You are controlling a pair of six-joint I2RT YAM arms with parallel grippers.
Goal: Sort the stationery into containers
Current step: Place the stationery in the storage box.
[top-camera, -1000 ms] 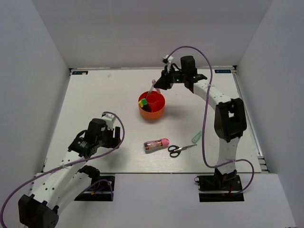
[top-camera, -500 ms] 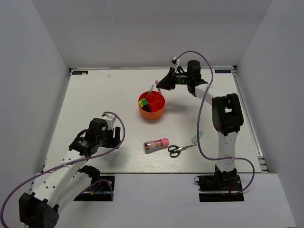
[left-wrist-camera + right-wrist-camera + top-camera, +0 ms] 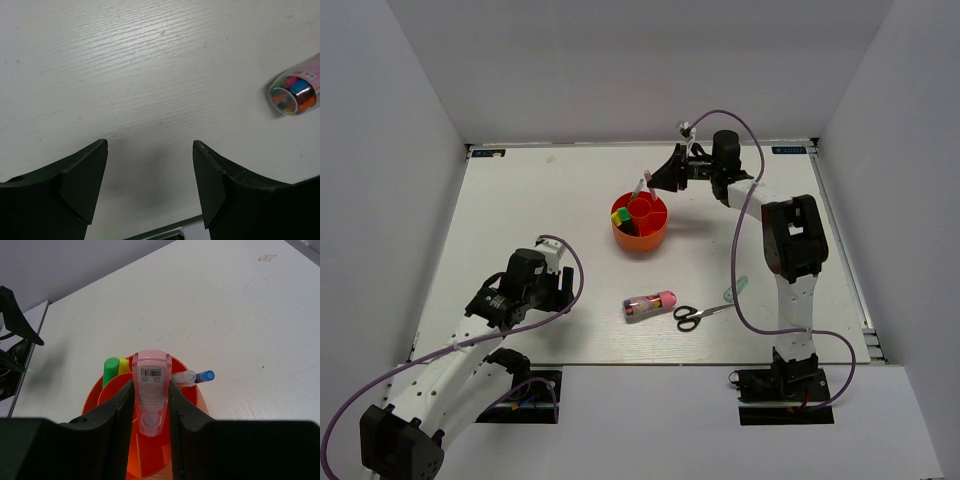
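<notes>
**Pink tube held over organiser; three items left on desk**

L hand (image 3: pixel 149 145) is seen at the near left, jaws spread wide, nothing btwn them, hovering low over bare desk (image 3: pixel 540 200). To its right, apart from it, the clear pink-capped tube (image 3: pixel 649 303) is found lying flat. Its long axis runs approx left-right, pink cap to the right, clear end toward L hand. In the left wrist view that clear end shows at the right edge, coloured bits visible inside.

Further back, at mid-desk, the orange-red organiser (image 3: pixel 638 240) is placed. A green marker (image 3: pixel 111 371) and a yellow marker (image 3: pixel 123 367) are stood in it on its left side, w/ a blue-capped pen (image 3: pixel 205 375) lodged on the other side.

R hand (image 3: pixel 667 177) is reached in from the right side of the organiser, partly closed and clamped on the pink tube (image 3: pixel 151 371). The tube is carried near upright, slightly tilted, long axis pointing down into the organiser. Its lower end is hidden, so the exact compartment cannot be told.

Right of the clear tube, the black-handled scissors (image 3: pixel 696 315) are laid flat, handles left, blades pointing right. Just beyond the blade tips the pale green tube (image 3: pixel 734 290) is laid on a diagonal.

Judgement: the step in hand is the drop of the pink tube, which is lined up above the organiser, so a release is all that seems needed. For the clear tube L hand is judged nearer. The scissors and the pale green tube are judged better suited to the R arm
</notes>
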